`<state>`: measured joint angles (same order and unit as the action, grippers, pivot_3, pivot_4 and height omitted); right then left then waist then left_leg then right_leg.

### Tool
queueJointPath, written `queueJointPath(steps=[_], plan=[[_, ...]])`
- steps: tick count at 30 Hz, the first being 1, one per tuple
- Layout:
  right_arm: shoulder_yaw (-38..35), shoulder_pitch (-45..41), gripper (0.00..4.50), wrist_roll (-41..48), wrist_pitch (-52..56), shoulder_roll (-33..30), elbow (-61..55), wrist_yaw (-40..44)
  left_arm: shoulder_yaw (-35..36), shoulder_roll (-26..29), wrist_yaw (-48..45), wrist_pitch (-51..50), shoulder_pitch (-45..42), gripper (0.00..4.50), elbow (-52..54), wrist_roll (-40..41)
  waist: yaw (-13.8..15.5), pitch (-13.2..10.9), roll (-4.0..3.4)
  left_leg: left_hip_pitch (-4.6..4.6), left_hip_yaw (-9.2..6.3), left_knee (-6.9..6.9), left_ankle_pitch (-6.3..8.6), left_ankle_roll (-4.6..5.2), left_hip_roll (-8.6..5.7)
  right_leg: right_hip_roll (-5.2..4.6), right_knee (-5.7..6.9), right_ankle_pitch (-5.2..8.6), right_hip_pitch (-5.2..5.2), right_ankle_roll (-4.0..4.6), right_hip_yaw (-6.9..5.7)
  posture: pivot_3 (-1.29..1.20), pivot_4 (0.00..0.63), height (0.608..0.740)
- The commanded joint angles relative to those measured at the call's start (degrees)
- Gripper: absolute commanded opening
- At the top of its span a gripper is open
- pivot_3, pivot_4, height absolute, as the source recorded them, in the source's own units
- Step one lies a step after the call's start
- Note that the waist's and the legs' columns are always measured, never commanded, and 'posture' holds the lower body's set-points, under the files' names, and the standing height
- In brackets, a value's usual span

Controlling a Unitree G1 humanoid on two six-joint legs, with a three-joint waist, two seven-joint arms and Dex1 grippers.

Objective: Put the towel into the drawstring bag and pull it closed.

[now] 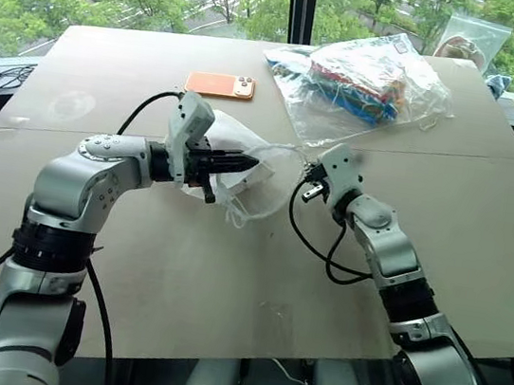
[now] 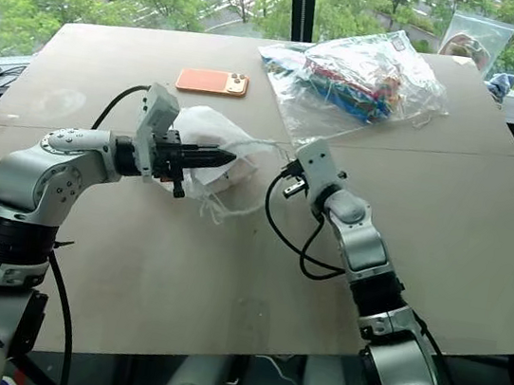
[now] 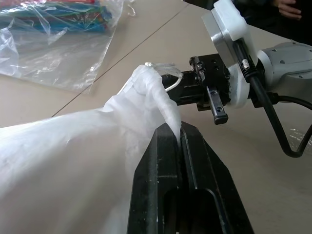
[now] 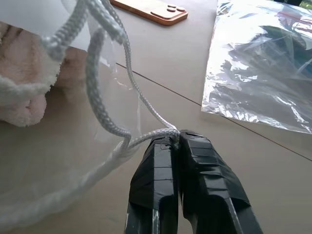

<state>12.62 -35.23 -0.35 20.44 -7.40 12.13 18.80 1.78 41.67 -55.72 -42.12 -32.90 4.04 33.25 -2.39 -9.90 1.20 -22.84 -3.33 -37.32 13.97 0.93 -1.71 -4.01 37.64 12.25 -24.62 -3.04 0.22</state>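
The white translucent drawstring bag (image 1: 233, 147) is lifted a little off the table's middle. My left gripper (image 3: 180, 129) is shut on the fabric at the bag's mouth. The thin white cord (image 4: 104, 122) loops out of the mouth toward my right gripper (image 4: 176, 137), which is shut on it just right of the bag; this gripper also shows from above (image 1: 309, 175). The towel (image 4: 20, 96), a pale ribbed bundle, sits inside the bag, seen through its open mouth and thin wall.
An orange phone (image 1: 219, 85) lies behind the bag. A big clear plastic bag of colourful items (image 1: 369, 79) sits at the back right, with another small clear pouch (image 1: 470, 41) by the window. The table edge (image 1: 214, 359) runs close to me.
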Motion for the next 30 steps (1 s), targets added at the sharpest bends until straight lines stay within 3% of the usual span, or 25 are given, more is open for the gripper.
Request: queueJointPath(steps=[1,5,10,15,18,25,30], plan=[[-5.50,1.81,0.08,-0.64,1.13,-1.92,-7.23,-4.39,1.27,0.64,-0.54,1.63,-2.65,0.00,-0.61,-0.70,0.34,0.00,0.01,-0.01,-0.02,0.00,0.00,0.00,0.00,0.00,0.00,0.00,0.00,0.00,-0.01,0.00,0.150,0.740],[-9.41,6.11,0.08,-0.91,8.15,-4.86,-19.57,-6.19,-0.65,1.34,-3.86,6.42,-7.17,0.00,-8.57,-4.61,0.57,-0.01,0.01,-0.03,-0.03,-0.01,-0.01,-0.01,-0.03,-0.02,0.00,0.00,0.00,0.00,-0.04,0.00,0.150,0.740],[-8.50,11.00,0.08,0.21,19.10,-6.18,-36.53,-4.68,-3.58,1.05,-9.37,12.18,-13.12,0.00,-18.33,-8.85,-0.04,-0.01,0.00,-0.02,0.02,0.00,0.01,0.03,-0.05,0.07,0.01,0.00,-0.01,0.00,-0.02,0.00,0.150,0.740],[-5.96,12.09,0.08,1.22,25.48,-6.06,-44.58,-3.65,-4.86,0.24,-12.49,13.11,-13.25,0.00,-20.33,-10.11,-0.09,-0.01,0.01,0.02,0.09,-0.02,0.02,0.04,-0.04,0.08,0.05,0.01,-0.01,0.00,0.04,0.00,0.150,0.740],[-4.52,12.90,0.08,2.38,27.17,-6.31,-46.65,-2.41,-3.31,0.43,-14.47,6.85,-12.62,0.00,-18.09,-6.31,0.02,-0.01,0.01,-0.01,0.05,-0.05,0.03,0.05,-0.01,0.05,0.05,0.01,0.00,-0.01,0.01,0.00,0.150,0.740],[-4.33,12.46,0.00,3.30,27.56,-6.27,-46.62,-2.37,5.23,3.10,-8.95,-3.39,-5.45,3.04,-13.83,-1.25,-0.49,-0.02,0.02,0.02,0.06,-0.08,0.03,0.06,0.03,0.06,0.09,0.01,0.00,-0.01,0.04,0.00,0.150,0.740],[-4.30,11.44,0.00,4.55,27.93,-6.22,-46.91,-1.89,12.44,3.98,-4.60,-12.29,11.70,3.04,0.80,5.61,-0.82,-0.04,0.05,0.05,0.08,0.00,0.03,0.05,0.14,0.04,0.10,0.01,-0.05,0.00,0.12,0.00,0.150,0.740]])
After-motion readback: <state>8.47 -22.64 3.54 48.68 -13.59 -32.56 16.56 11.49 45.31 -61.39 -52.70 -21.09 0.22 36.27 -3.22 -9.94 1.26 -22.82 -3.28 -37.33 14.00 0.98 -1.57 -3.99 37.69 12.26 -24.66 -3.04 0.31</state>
